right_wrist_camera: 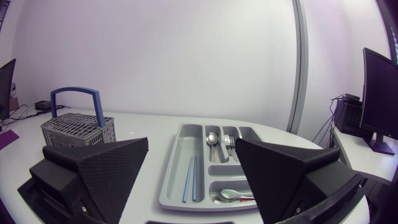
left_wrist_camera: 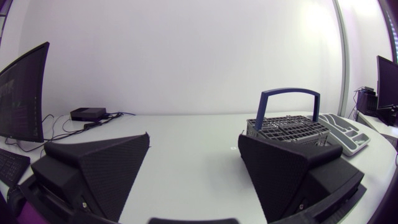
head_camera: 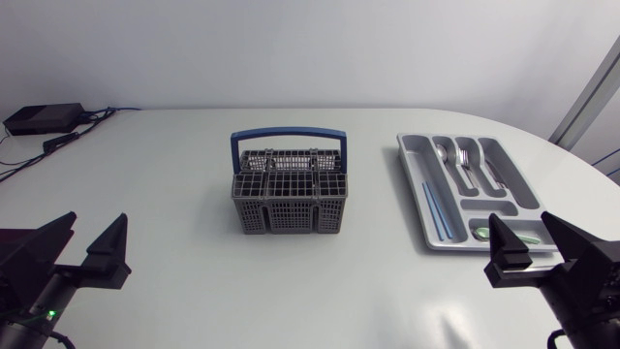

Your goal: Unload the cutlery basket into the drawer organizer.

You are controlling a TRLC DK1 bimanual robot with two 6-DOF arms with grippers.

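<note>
The left jaws and the right jaws both stand wide apart and hold nothing.

In the head view the left arm [head_camera: 39, 286] and the right arm [head_camera: 581, 281] sit low at the near corners of the tabletop [head_camera: 165, 155]. The cutlery basket [head_camera: 289, 194] stands upright near the middle, well ahead of both. Its long side and blue handle [head_camera: 289, 134] run across the tabletop. It lies ahead and to the right of the left jaws, ahead and to the left of the right jaws, and looks slightly nearer the left. The drawer organizer [head_camera: 412, 179] lies just ahead of the right jaws, its long compartments running away from me. It already holds a spoon [head_camera: 442, 153], forks [head_camera: 467, 160] and blue sticks [head_camera: 434, 208]. No handles rise above the basket's grid. Whether anything is left inside, I cannot tell.

In the left wrist view the fingers [left_wrist_camera: 99, 165] frame bare tabletop. The basket [left_wrist_camera: 289, 127] is beyond the right-hand finger, the organizer [left_wrist_camera: 349, 134] farther that way.

In the right wrist view the organizer [right_wrist_camera: 171, 177] lies directly between and ahead of the fingers [right_wrist_camera: 93, 168], compartments end-on. The basket [right_wrist_camera: 78, 129] is off beyond the left-hand finger.

If anything remains, I judge the pick is a reach inward from either arm, and the drop suits the right.
</note>
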